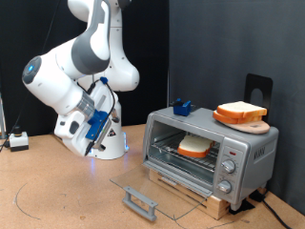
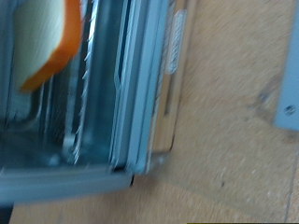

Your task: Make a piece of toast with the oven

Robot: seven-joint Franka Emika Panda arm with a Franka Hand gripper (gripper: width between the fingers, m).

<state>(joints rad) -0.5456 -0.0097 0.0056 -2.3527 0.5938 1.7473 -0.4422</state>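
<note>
Look to the right half of the exterior view for the toaster oven (image 1: 210, 148). It sits on a wooden base on the desk (image 1: 57, 191), with its glass door (image 1: 143, 186) folded down flat toward the bottom of the frame and the grey bar handle (image 1: 139, 201) at the door's outer edge. The piece of toast (image 1: 195, 146) lies inside the oven cavity on the wire rack. Two more bread slices rest on the round wooden board (image 1: 241, 118) on top of the oven, at the right. A small blue object (image 1: 182, 106) stands on the oven top, at its rear left corner. 2 round knobs (image 1: 227, 169) sit on the front panel at the right.

The robot arm (image 1: 81, 67) occupies the upper left of the exterior view, well apart from the oven. Its claw (image 1: 98, 122) points obliquely down to the right; you cannot tell how far it is open, and nothing is visible between its fingers.

In the wrist view, the claw does not show. You see the oven interior (image 2: 84, 103) blurred, with the piece of toast (image 2: 47, 37) at the upper left of the frame.
</note>
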